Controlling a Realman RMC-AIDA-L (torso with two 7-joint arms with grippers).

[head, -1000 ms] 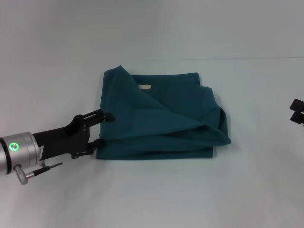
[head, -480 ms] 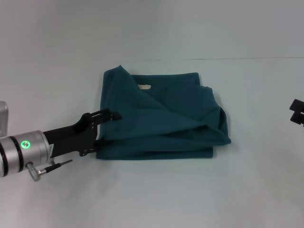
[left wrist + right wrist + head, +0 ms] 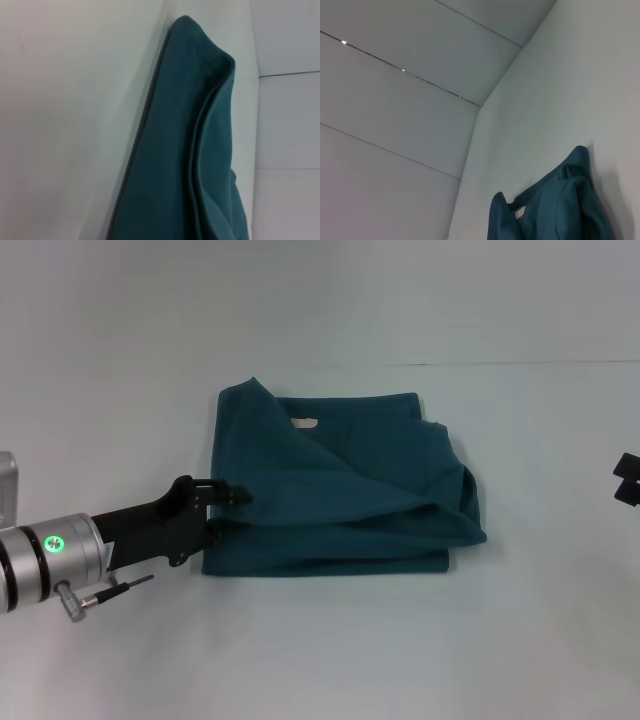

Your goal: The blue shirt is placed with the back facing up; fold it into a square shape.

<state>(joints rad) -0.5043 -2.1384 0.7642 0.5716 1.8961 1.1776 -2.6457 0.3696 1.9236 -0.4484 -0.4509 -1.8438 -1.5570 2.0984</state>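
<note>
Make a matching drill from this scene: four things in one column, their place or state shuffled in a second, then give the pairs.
Things:
1. blue shirt
2. left claw
3. right claw
4. pale neck label

Places or states:
A. at the far right edge of the head view, apart from the cloth
B. at the shirt's left edge, near its front corner
C. folded into a rough square in the middle of the white table
D. showing on the shirt near its far edge

Pairs: 1-C, 2-B, 3-A, 4-D
</note>
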